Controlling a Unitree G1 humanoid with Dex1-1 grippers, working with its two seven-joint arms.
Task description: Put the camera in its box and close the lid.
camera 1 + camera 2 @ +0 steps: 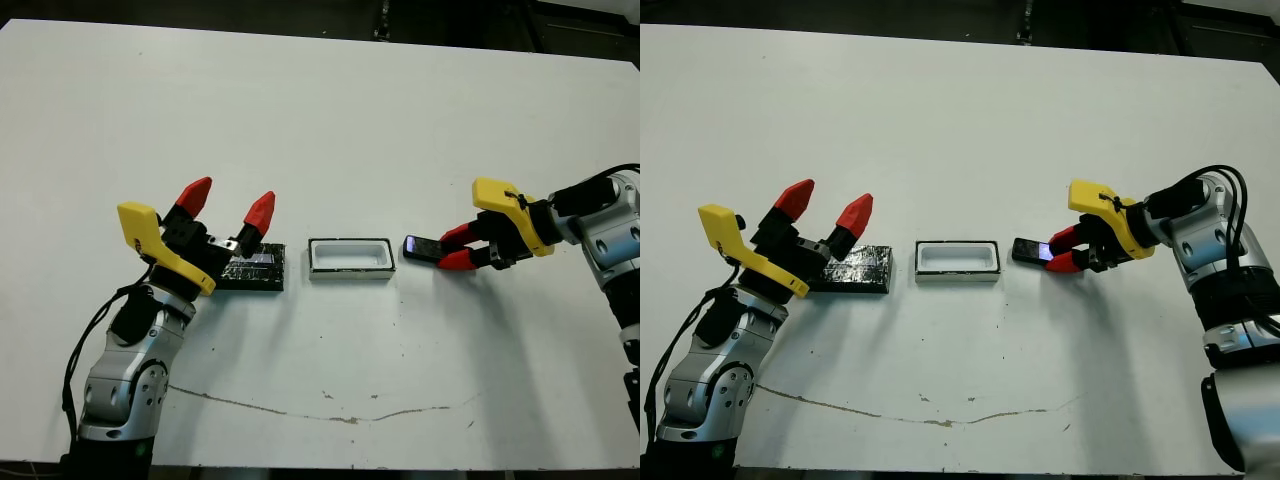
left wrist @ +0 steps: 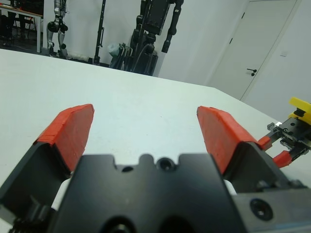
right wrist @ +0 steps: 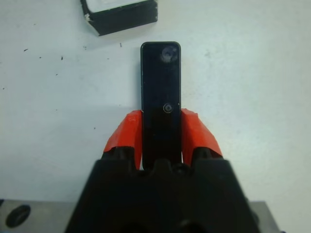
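You have the camera [image 3: 161,92] pinched between the right gripper's [image 1: 458,247] two fingers, its free end pointing at the box [image 1: 350,258] just beside it. From the box, the camera sits at 3 o'clock, the lid [image 1: 853,269] at 9 o'clock, flat on the table [image 1: 330,130]. The box is open, white inside showing. Your left gripper [image 1: 228,203] is above the lid's near end, fingers spread wide, holding nothing.

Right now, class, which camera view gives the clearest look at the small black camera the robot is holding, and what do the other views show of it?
The right wrist view: the camera fills the middle, gripped between the right gripper's red fingers. Both eye views show it small, beside the box. The left wrist view does not show it.
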